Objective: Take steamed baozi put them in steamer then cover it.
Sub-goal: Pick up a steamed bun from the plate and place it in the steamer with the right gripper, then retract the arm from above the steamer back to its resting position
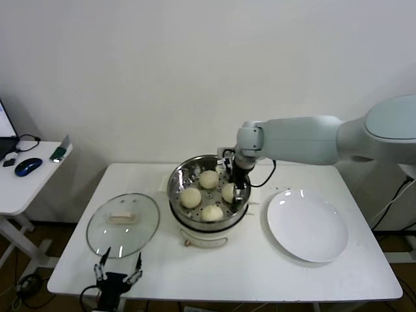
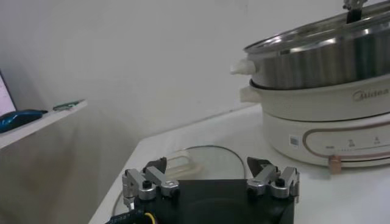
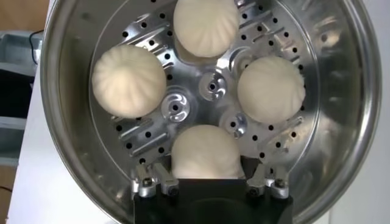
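The steamer (image 1: pixel 174 185), a shiny steel pot on a white base, stands mid-table with four cream-white baozi on its perforated tray (image 3: pixel 183 103). In the right wrist view they lie at the far side (image 3: pixel 206 24), at either side (image 3: pixel 128 82) (image 3: pixel 271 89), and nearest the gripper (image 3: pixel 205 152). My right gripper (image 1: pixel 238 188) reaches into the pot's right side. Its jaws (image 3: pixel 207 182) stand open on either side of the nearest baozi. The glass cover (image 1: pixel 123 224) with its cream handle (image 1: pixel 122 218) lies flat on the table, left of the steamer. My left gripper (image 1: pixel 118 268) is open and empty at the front edge, just before the cover (image 2: pixel 207 161).
A bare white plate (image 1: pixel 307 224) lies right of the steamer. A side table (image 1: pixel 26 175) with a blue mouse stands at far left. The steamer's white base (image 2: pixel 329 128) rises to the right of my left gripper (image 2: pixel 210 176).
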Available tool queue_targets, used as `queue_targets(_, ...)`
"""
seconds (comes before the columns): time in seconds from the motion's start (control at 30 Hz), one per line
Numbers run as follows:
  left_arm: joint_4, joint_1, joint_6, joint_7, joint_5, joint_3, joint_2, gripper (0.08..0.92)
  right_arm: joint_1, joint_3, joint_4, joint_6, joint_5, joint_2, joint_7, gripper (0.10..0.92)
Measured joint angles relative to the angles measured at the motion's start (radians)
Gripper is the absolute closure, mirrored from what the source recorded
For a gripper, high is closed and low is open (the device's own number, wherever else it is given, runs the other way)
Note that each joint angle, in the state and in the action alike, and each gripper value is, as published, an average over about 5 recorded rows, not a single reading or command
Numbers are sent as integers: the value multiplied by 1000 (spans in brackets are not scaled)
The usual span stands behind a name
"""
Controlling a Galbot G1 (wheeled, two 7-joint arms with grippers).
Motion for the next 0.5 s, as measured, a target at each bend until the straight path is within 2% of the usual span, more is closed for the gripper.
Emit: queue_targets(0.5,5,-10,-1,-1,2,0,7,177,53,51,21,36,39,-65,-15,203)
